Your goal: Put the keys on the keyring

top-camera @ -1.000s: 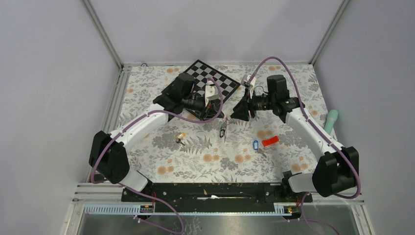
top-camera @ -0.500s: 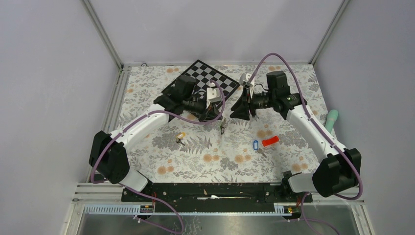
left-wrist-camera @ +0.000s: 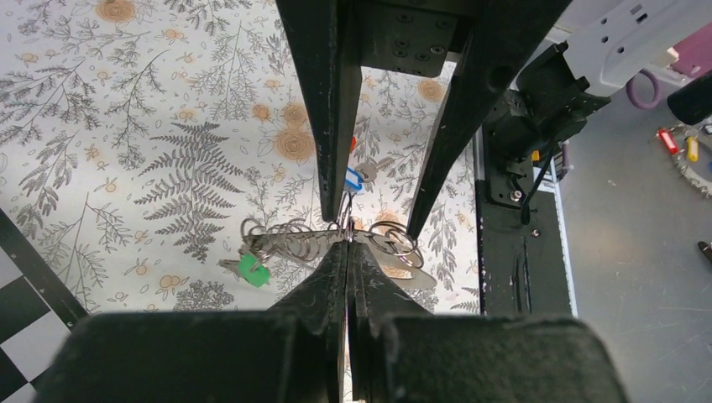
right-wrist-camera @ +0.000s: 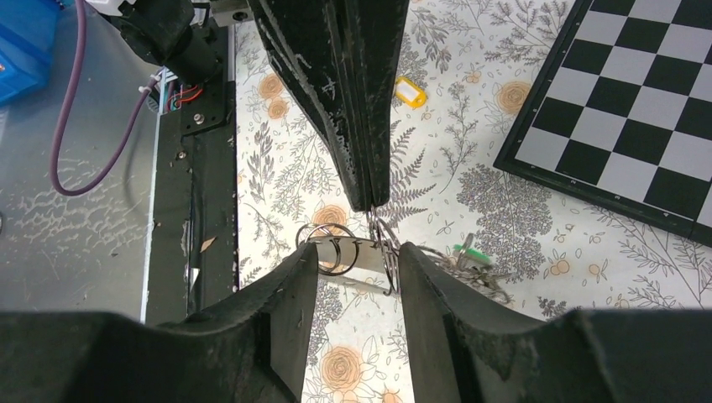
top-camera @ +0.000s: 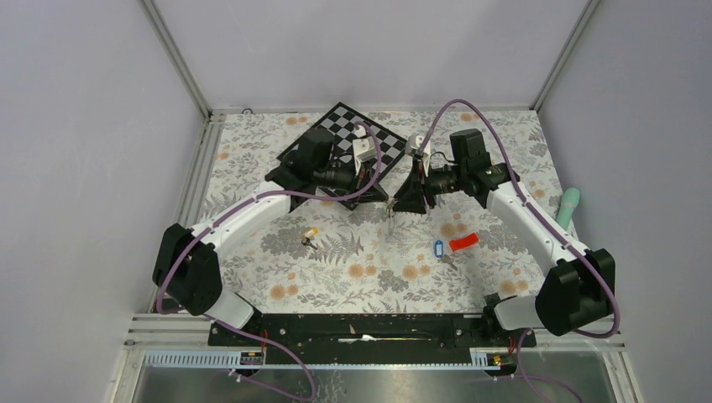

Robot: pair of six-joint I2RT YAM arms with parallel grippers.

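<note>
the left gripper (left-wrist-camera: 347, 248) is clamped tight on the keyring (left-wrist-camera: 290, 243), holding it off the table (top-camera: 252, 168), a green key (left-wrist-camera: 251, 269) dangling from it. the right gripper (right-wrist-camera: 357, 256), half spread, straddles it, likely to steady it. a yellow key (top-camera: 311, 232) and a blue key (top-camera: 437, 248) lie loose below, unobstructed.

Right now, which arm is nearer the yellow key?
Left. The left arm runs close by the yellow key, just to its left; the right arm is far across the table on the key's other side.
</note>
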